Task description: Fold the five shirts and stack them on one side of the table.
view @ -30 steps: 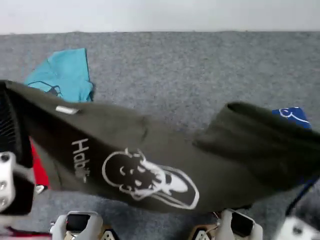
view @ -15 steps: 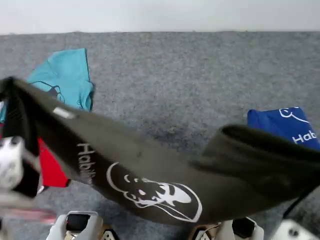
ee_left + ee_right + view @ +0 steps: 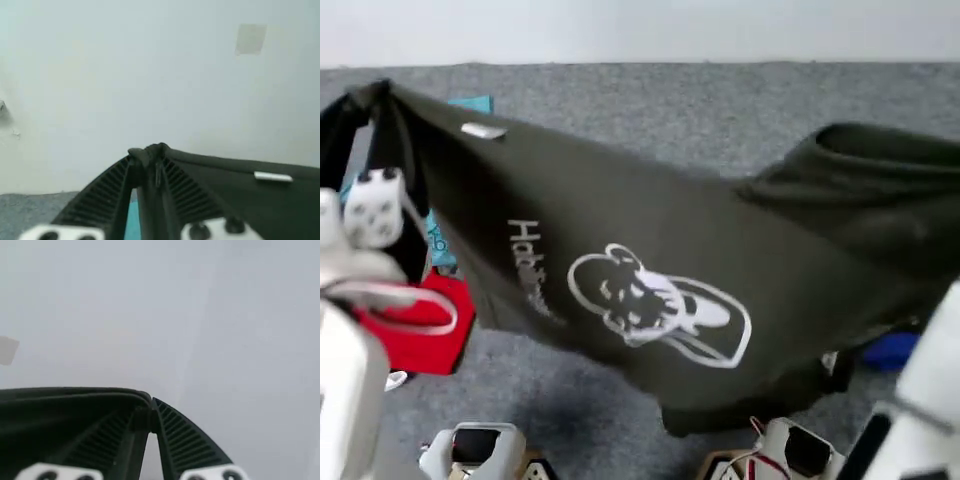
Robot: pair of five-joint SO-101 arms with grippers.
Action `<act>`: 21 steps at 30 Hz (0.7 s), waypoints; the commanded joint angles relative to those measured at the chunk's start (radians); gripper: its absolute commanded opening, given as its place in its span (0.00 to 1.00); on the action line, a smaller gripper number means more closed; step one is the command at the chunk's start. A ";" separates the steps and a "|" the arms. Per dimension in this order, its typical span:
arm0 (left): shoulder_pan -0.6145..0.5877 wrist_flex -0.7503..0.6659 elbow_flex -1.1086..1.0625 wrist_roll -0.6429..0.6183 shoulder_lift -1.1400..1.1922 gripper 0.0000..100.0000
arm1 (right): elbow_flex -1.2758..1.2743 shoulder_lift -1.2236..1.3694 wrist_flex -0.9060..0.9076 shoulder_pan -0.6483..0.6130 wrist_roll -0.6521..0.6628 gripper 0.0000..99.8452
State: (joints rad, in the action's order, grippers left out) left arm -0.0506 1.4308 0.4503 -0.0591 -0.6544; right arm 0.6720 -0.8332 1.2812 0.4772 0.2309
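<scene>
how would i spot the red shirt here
On the grey table, look to the left, under the raised edge of the big dark shirt. The red shirt lies there beside the teal shirt; it is the only red cloth.

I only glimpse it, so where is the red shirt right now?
In the high view the red shirt lies on the table at the left, beside the teal shirt, partly under the lifted dark shirt.

White lettering (image 3: 532, 270) on dark shirt (image 3: 650, 205): illegible.
</scene>
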 commanded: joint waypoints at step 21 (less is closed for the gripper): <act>0.023 -0.385 -0.050 -0.009 0.738 0.01 | -0.199 0.745 -0.285 -0.387 0.124 0.01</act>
State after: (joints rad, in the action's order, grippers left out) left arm -0.0368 1.1132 0.3920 -0.0591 0.0146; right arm 0.4634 -0.1688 1.0863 0.1274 0.3383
